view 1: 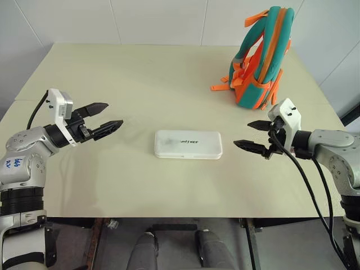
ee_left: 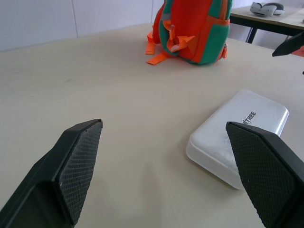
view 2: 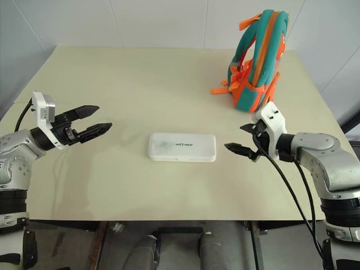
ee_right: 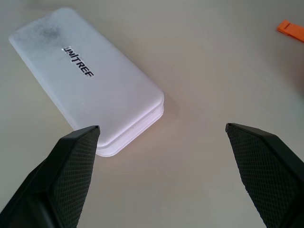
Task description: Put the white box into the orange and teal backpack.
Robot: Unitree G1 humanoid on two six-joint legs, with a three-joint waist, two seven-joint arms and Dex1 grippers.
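both arms reach in from the sides over the pale tabletop [view 1: 140, 185], forearms roughly level and turned inward toward each other. the left tool [view 1: 102, 118] hangs above the tabletop's left part, its two black fingers spread wide and holding nothing. the right tool [view 1: 254, 136] hangs on the right side, tipped slightly downward, its fingers also spread wide and empty.

the white box [view 1: 188, 144] lies flat near the middle of the tabletop, between the two tools and apart from both, its long side running left to right and small dark lettering on its top face.

the orange and teal backpack [view 1: 261, 56] stands upright at the far right of the tabletop, well behind the box, with loose orange straps trailing onto the surface at its foot. whether it is zipped open or closed cannot be told, and nothing can be seen inside it.

the left wrist view shows another table [ee_left: 266, 16] beyond the backpack with a grey-white object on it. the right wrist view shows the box close up, with a greyish smudge at its far end and a seam around its edge.
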